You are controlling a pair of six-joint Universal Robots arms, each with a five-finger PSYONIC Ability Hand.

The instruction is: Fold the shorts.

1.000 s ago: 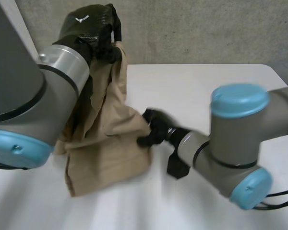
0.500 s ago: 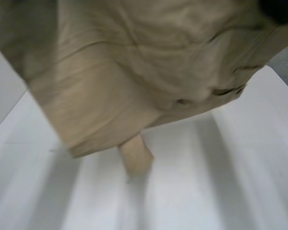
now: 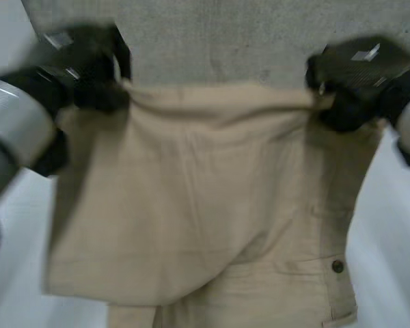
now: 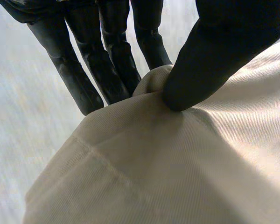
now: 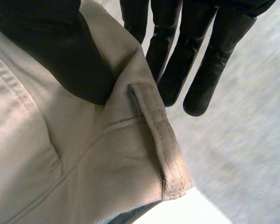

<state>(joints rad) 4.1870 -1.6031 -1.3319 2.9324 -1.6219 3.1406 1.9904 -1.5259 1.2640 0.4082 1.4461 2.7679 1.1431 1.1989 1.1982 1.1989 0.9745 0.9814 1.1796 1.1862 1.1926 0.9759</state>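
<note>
- Head view is showing you the shorts [image 3: 205,205] hanging spread in the air between both hands, above the white table [image 3: 400,239].
- Your left hand [image 3: 89,68] is gripping the upper left corner of the shorts. In the left wrist view its thumb [image 4: 210,60] is pressing a fold of cloth against the straight fingers [image 4: 107,65].
- Your right hand [image 3: 359,78] is gripping the upper right corner of the shorts. In the right wrist view its thumb [image 5: 51,51] is clamping the cloth just beside a belt loop [image 5: 156,135], with the fingers [image 5: 177,56] lying behind the shorts.
- A dark button [image 3: 337,266] is showing low on the shorts, toward their right side.
- You are, as I judge it, in the spreading-out step: the shorts are being held open so they can be laid flat before any fold.
- The next move is calling for both hands to lower together. Keep the top edge of the shorts taut, let the bottom edge of the shorts meet the table first, and hold both pinches until the cloth is lying flat.
- A second ago the shorts were drooping in a bunch from your left hand alone, with your right hand low at their side edge. Half a second ago the cloth was sweeping close across the head view. Now your right hand is up at a top corner, level with the left.
</note>
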